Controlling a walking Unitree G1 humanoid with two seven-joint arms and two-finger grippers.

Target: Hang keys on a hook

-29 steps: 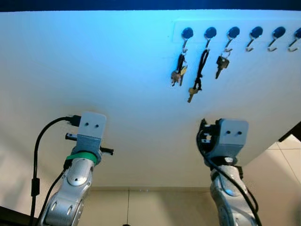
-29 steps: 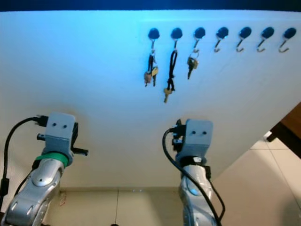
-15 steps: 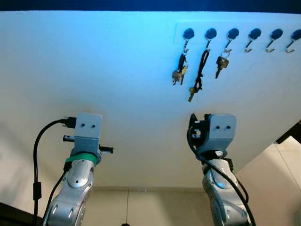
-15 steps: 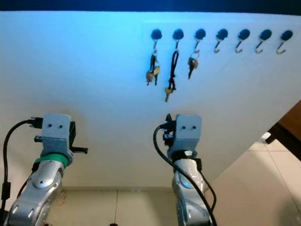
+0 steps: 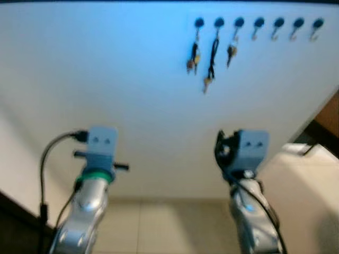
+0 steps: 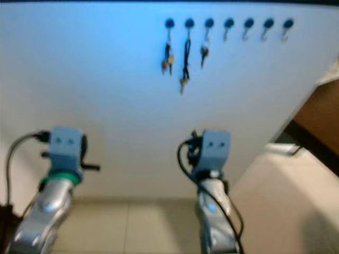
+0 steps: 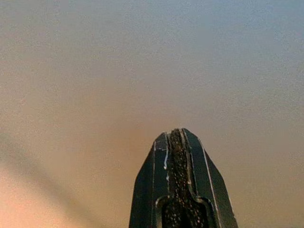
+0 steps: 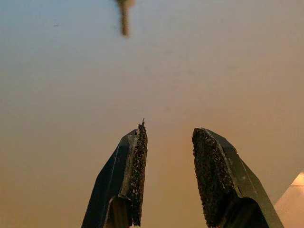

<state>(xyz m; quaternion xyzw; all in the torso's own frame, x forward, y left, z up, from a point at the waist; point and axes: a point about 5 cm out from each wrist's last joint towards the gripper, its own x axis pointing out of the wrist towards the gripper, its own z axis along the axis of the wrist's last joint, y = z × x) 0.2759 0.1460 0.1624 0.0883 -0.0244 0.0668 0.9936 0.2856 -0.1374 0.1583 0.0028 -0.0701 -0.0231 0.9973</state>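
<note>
A row of dark-knobbed hooks [image 5: 258,22] runs along the top of a white wall [image 5: 106,79]. The three leftmost hooks carry keys: a bunch [image 5: 192,57], a key on a black cord [image 5: 211,63] and a small bunch [image 5: 231,51]. The other hooks [image 5: 298,23] hang bare. Both arms are raised toward the wall, well below the hooks. My left gripper [image 7: 177,137] is shut with nothing in it. My right gripper [image 8: 167,140] is open and holds nothing; the tip of a hanging key [image 8: 124,19] shows far ahead of it.
Tiled floor [image 5: 159,227] lies at the wall's foot. The wall ends at the right, where a brown piece of furniture [image 5: 329,114] and a pale surface [image 5: 304,185] stand. A dark edge [image 5: 13,222] sits at the lower left.
The whole picture has shifted and blurred: the hooks and keys now look smaller and farther, so the camera has drawn back. The right arm has drifted slightly left.
</note>
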